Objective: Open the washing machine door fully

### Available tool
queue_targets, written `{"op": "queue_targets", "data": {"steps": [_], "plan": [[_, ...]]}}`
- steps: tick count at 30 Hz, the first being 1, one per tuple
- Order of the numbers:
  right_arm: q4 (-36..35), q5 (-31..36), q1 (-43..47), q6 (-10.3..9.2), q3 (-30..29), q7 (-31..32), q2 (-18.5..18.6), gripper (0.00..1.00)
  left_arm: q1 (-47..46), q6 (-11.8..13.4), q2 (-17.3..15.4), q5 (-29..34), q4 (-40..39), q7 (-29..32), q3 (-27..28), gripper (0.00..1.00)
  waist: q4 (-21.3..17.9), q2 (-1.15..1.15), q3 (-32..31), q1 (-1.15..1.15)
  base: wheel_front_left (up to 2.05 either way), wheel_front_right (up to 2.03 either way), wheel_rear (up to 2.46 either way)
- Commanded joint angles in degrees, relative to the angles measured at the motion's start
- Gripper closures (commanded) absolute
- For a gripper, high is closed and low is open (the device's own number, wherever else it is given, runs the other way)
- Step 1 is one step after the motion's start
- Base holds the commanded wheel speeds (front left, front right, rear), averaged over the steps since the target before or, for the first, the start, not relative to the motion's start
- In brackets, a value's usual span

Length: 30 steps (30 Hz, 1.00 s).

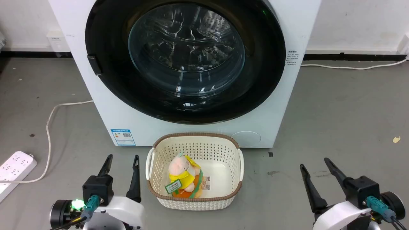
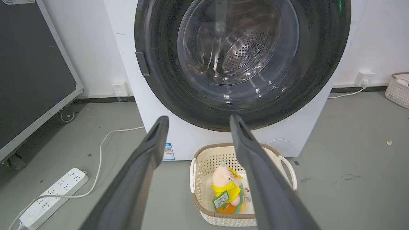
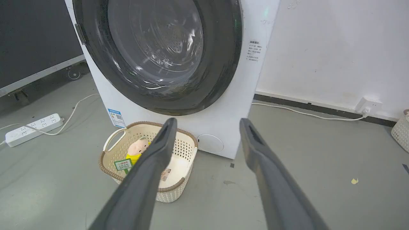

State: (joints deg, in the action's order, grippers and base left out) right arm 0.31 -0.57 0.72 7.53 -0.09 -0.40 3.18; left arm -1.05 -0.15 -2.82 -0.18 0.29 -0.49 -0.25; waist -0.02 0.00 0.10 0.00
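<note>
Head view puts the washing machine door (image 1: pixel 187 57) in the upper middle of the frame. It is shut flat against the front of the washing machine (image 1: pixel 105 108) and faces straight out at my camera. It is round, so I read no long axis. Its one small dark tab (image 1: pixel 95 65) sits on the rim toward the frame's left.

I count one door: a wide glossy black ring around a bulging clear glass bowl, through which the perforated steel drum (image 2: pixel 246 51) shows. The door spans nearly the whole width of the white cabinet. Below it I see one blue label (image 1: pixel 123 137) at the cabinet's lower left and one round white cover (image 1: pixel 246 139) at its lower right.

Just in front of the machine, at lower middle, stands one cream perforated basket (image 1: pixel 195 204) with a brown rim. One plush toy (image 1: pixel 180 174) in yellow lies inside it. A second basket (image 2: pixel 397 91) shows at the right edge of the left wrist view. One white power strip (image 1: pixel 16 167) lies at the left edge, and its cord (image 1: pixel 48 127) curves toward the machine.

My left gripper (image 1: pixel 123 158) sits at lower left and my right gripper (image 1: pixel 314 163) at lower right, over the grey floor (image 1: pixel 335 111). Both are well apart from the door, each with its two fingers spread and nothing between them.
</note>
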Motion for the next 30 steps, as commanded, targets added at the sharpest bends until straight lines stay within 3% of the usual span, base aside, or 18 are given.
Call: {"op": "queue_targets", "data": {"steps": [1,30], "plan": [[0.04,-0.48,-0.10,0.00,-0.25,-0.67,-0.02,0.00,-0.08,0.23,0.00,-0.20,0.14,-0.52,-0.21,0.00,0.01,0.00,0.05,0.00,0.00,0.00,0.00],[1.37,-6.71,-6.51,-0.01,-2.92,-3.26,-0.08,0.00,-2.31,1.20,-0.02,-0.82,-0.25,-4.00,-2.37,0.00,1.12,0.00,4.16,0.00,0.00,0.00,0.00]]}}
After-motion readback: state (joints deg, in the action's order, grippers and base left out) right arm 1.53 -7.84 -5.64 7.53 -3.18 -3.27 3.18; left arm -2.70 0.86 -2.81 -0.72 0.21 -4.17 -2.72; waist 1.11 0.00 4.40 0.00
